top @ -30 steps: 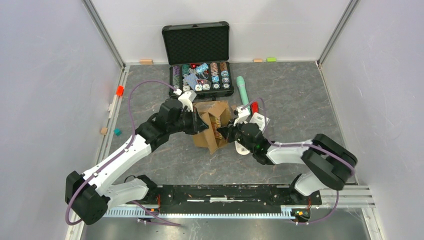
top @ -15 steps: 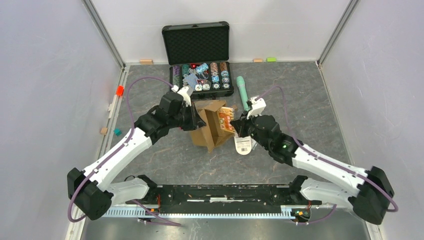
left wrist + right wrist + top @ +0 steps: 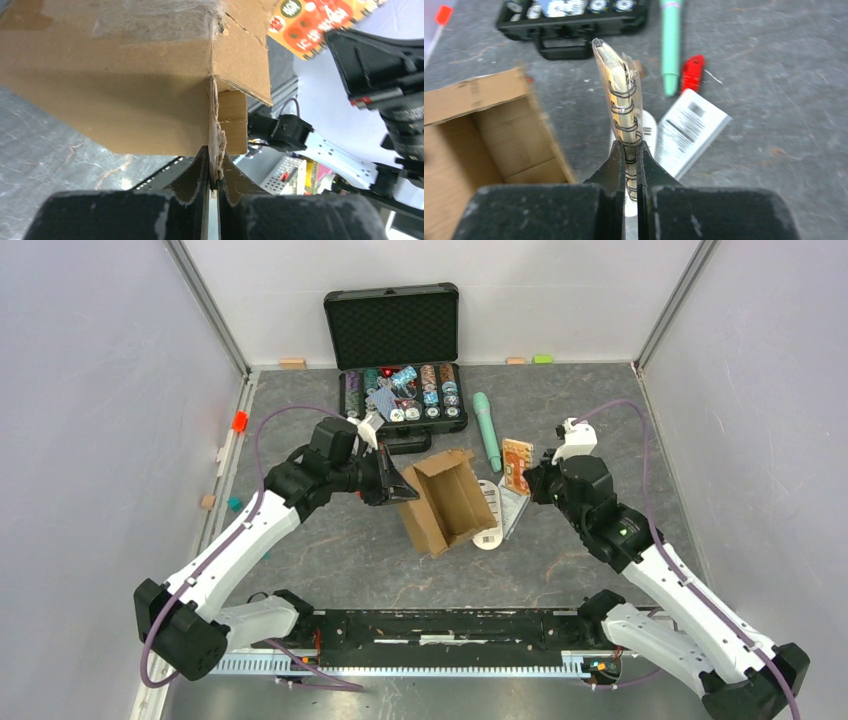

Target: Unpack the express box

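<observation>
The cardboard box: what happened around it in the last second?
The right hand pulled the spiral notebook out of the box and carried it off to the right. The left hand still pinches the box flap; the chip case and green pen stayed put.

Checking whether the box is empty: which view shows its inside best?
Top external: the box lies open to that camera, whole inside showing, nothing visible in it. Right wrist catches only part of the inside; left wrist shows just the taped outside and an edge pinched in the left gripper.
</observation>
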### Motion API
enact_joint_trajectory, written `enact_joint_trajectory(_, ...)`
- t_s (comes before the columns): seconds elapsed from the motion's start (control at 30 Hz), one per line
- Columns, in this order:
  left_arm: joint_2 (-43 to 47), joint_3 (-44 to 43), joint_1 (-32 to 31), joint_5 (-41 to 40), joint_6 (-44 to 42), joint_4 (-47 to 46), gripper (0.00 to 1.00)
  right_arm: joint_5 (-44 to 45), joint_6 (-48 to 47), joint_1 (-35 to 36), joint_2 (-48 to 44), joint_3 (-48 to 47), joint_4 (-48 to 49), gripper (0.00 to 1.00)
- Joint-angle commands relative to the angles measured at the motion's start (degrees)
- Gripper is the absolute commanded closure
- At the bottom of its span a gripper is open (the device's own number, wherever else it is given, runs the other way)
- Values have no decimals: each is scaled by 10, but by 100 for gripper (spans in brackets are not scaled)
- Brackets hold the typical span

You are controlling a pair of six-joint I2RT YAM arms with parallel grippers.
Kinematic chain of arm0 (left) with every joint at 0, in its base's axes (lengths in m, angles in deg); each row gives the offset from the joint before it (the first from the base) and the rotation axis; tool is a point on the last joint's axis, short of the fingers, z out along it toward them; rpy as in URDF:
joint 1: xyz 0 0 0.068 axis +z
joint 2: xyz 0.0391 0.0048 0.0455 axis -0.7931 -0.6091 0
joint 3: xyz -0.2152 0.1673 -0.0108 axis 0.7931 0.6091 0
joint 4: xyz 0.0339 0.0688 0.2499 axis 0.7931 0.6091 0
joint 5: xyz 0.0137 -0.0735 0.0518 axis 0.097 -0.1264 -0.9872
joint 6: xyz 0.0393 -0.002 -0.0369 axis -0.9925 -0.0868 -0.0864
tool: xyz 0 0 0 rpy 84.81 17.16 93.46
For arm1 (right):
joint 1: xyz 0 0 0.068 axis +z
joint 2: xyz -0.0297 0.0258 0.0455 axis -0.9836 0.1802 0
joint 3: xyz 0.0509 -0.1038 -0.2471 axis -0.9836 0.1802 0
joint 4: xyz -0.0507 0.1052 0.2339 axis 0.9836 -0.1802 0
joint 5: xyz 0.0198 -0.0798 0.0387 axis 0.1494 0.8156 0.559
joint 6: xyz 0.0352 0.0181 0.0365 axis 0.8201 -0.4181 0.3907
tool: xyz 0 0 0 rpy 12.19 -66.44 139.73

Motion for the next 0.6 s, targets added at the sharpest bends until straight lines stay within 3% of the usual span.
enact_joint_trajectory(0.0,20,-33,5,43,7,27,98,-21,0,-26,0,20,-34,100)
enact_joint_trajectory(0.17,16,95,52,119,-12,-28,97,-8,7,-53,25,51,-30,100)
enact_joint_trajectory(0.33,14,132,104,126,-90,20,90,-37,7,-98,62,77,-19,100)
enact_joint_trajectory(0.57,47,65,119,30,-169,119,57,-47,7,-138,89,102,-6,100)
